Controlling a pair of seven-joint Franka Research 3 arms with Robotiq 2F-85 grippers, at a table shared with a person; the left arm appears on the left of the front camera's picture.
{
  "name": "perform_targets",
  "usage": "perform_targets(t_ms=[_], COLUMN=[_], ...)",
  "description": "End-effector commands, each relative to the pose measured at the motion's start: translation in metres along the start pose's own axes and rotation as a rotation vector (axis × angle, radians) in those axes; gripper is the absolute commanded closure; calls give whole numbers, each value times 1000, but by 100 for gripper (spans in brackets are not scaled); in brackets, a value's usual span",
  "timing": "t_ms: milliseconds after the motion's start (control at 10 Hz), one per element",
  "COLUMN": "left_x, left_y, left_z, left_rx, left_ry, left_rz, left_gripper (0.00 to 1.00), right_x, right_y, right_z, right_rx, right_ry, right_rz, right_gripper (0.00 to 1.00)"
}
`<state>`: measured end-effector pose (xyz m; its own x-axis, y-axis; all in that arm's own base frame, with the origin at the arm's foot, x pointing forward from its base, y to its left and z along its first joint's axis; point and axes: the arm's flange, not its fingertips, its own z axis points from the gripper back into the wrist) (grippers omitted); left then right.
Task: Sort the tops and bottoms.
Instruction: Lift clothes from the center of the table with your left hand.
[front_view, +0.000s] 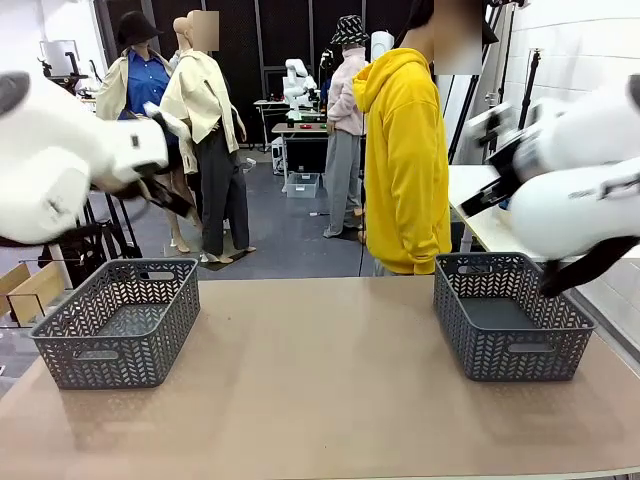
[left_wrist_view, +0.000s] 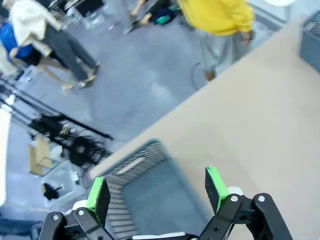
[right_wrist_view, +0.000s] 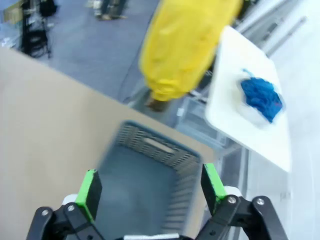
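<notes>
No tops or bottoms lie on the table; they are out of view. Two grey baskets stand on the tan table (front_view: 320, 380): the left basket (front_view: 75, 325) and the right basket (front_view: 575, 330), both empty. My left gripper (left_wrist_view: 157, 190) hangs open above the left basket (left_wrist_view: 150, 190), green pads wide apart with nothing between them. My right gripper (right_wrist_view: 152, 187) hangs open over the right basket (right_wrist_view: 145, 180), also holding nothing. A person in a yellow hoodie (front_view: 405, 160) stands at the far side, between the baskets.
White arm links fill the front view's upper left (front_view: 50, 160) and right (front_view: 580, 180). A white side table (right_wrist_view: 250, 120) with a blue cloth (right_wrist_view: 261, 97) stands right of the main table. The tabletop between the baskets is bare.
</notes>
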<state>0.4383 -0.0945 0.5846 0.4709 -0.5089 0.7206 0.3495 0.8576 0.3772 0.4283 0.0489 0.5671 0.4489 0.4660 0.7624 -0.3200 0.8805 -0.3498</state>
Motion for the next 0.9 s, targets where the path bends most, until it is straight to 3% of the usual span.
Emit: perform_targets(t_ms=[0,300,400,600,800], left_x=[-16,-121,-161,-239,-271], left_y=[56,164,186,213,215], left_z=[9,7,5,-2,-5], left_rx=[57,-30,-63,-149,-195], left_ry=[87,229,288,291,270], left_rz=[19,239,311,460,483], left_gripper=[0,0,0,0,0], right_x=[-27,-125,-159,-218,-244], right_y=[-58,-169,-183,-188,-187], right_z=[8,24,22,12,11], right_rx=[-110,-274,-255,-302,-323], right_ry=[94,215,211,296,338], right_rz=[-62,-270,-354,-455,-490], right_gripper=[0,0,0,0,0])
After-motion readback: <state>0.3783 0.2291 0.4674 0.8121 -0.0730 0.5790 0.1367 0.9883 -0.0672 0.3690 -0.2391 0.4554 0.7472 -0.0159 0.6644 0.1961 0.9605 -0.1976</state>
